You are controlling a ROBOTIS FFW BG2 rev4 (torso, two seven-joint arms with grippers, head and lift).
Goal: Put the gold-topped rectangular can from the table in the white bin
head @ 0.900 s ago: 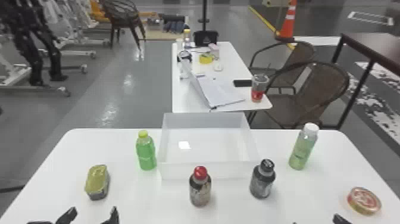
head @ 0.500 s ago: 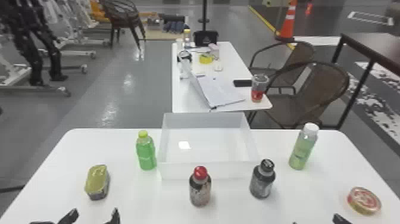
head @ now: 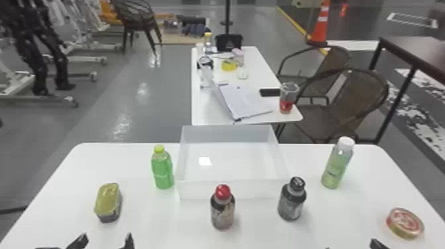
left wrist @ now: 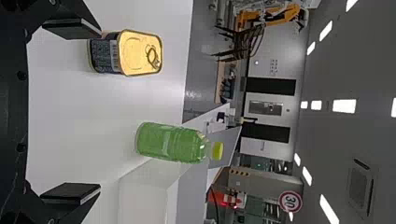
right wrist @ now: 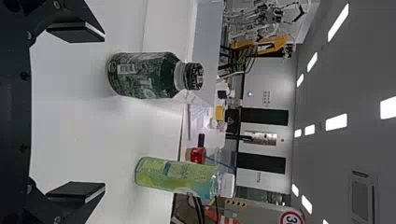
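Observation:
The gold-topped can (head: 108, 202) stands on the left part of the table, in front of my left gripper (head: 105, 241), which is at the bottom edge. In the left wrist view the can (left wrist: 140, 53) shows its gold lid and dark side, ahead of one finger of the open left gripper (left wrist: 72, 112), not between the pads. The white bin (head: 231, 190) sits at the table's back middle. My right gripper (head: 351, 245) is parked at the bottom right; in the right wrist view the right gripper (right wrist: 77, 112) is open and holds nothing.
A green bottle (head: 162, 170) stands between can and bin. A red-capped bottle (head: 222, 208) and a black-capped bottle (head: 291, 200) stand before the bin. Farther right are a white-capped bottle (head: 337, 164) and a round flat tin (head: 404, 223). A second table (head: 208, 111) lies beyond.
The left gripper's fingertips have shifted very slightly to the right. The can, bin, bottles and right gripper look unchanged.

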